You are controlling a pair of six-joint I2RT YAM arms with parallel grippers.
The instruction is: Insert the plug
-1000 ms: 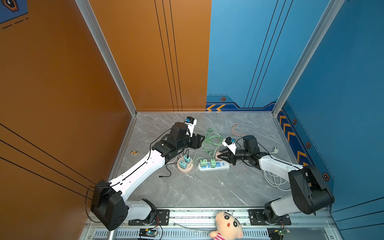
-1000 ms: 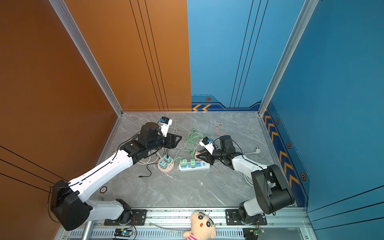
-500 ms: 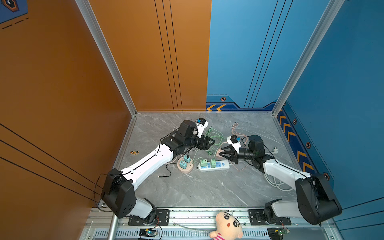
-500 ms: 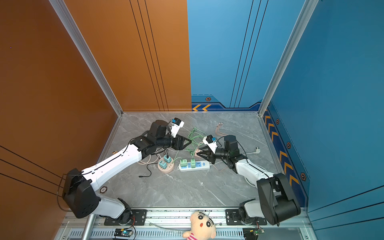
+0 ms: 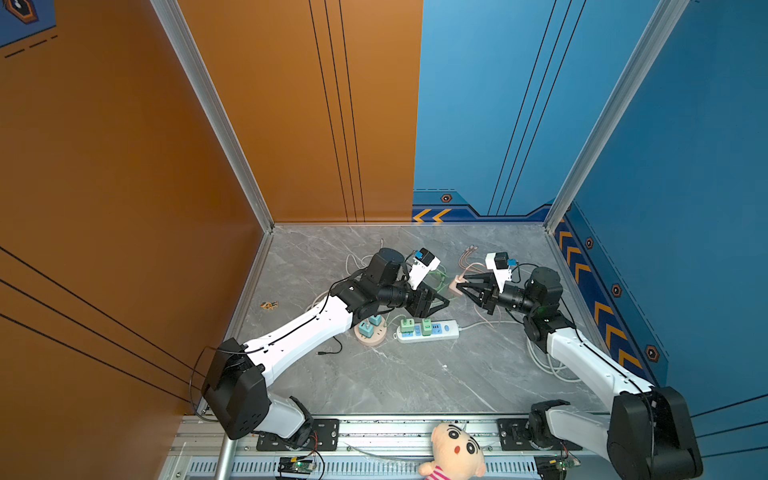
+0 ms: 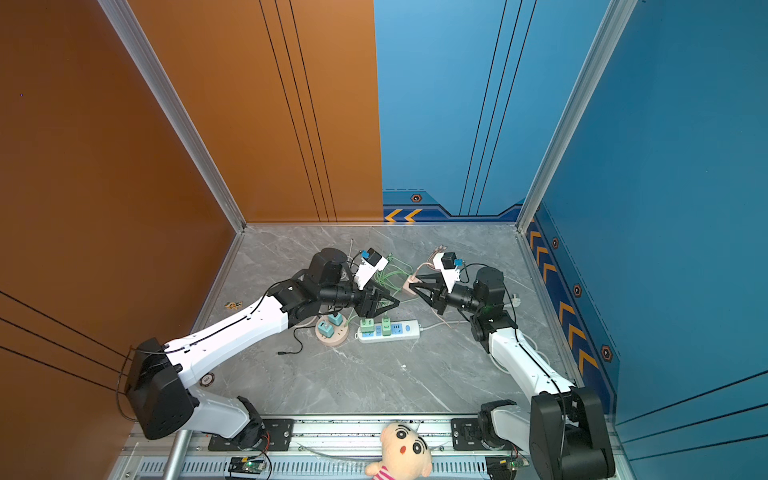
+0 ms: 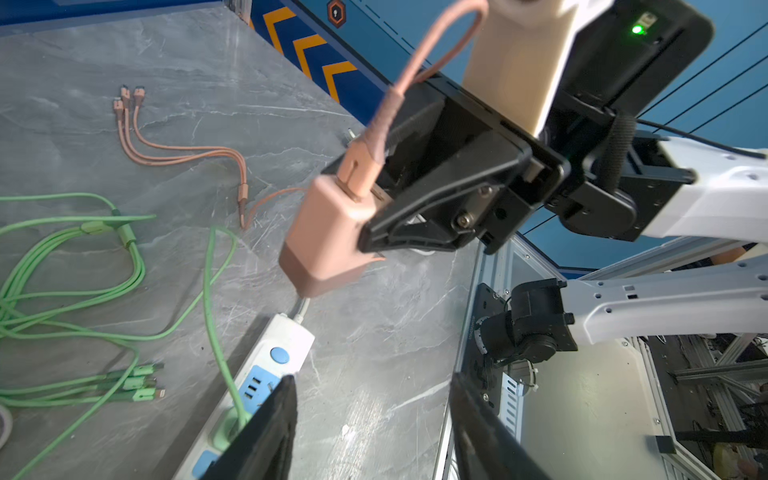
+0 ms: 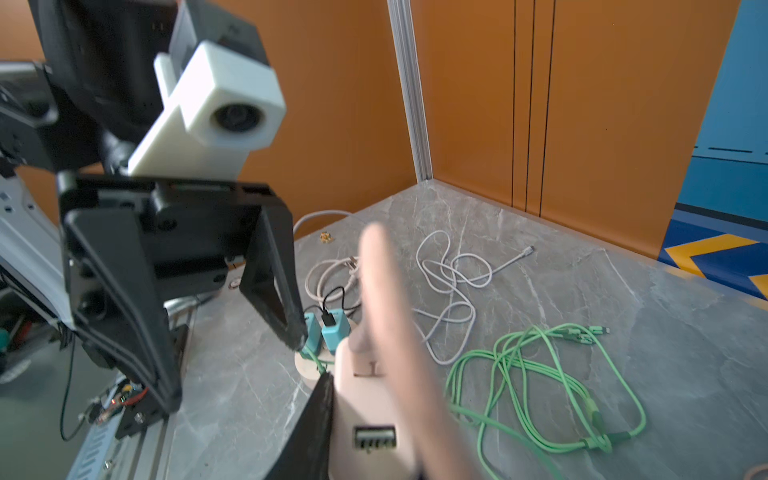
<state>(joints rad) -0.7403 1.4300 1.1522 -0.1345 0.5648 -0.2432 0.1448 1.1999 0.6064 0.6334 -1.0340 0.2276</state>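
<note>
The plug [image 7: 328, 232] is a pink charger block with a pink cable in its USB port, held above the floor. My right gripper [image 5: 461, 285] is shut on it; a black finger [image 8: 320, 411] presses its side, and a second, empty USB port faces the right wrist camera. The plug [image 5: 456, 286] also shows in both top views [image 6: 409, 286]. My left gripper [image 7: 372, 380] is open and empty, facing the plug a short way off [image 5: 442, 301]. The white power strip [image 5: 432, 330] lies below, with two green chargers plugged in.
A round pink socket base [image 5: 371, 336] with two teal chargers sits left of the strip. Green cables [image 8: 540, 374] and a white cable [image 8: 449, 282] lie coiled on the grey floor. The pink cable's ends [image 7: 129, 99] trail toward the back. A plush toy [image 5: 453, 453] sits at the front rail.
My left arm has swung right toward the plug, and its jaws have narrowed a little. My right gripper has lifted the plug up and back from the strip.
</note>
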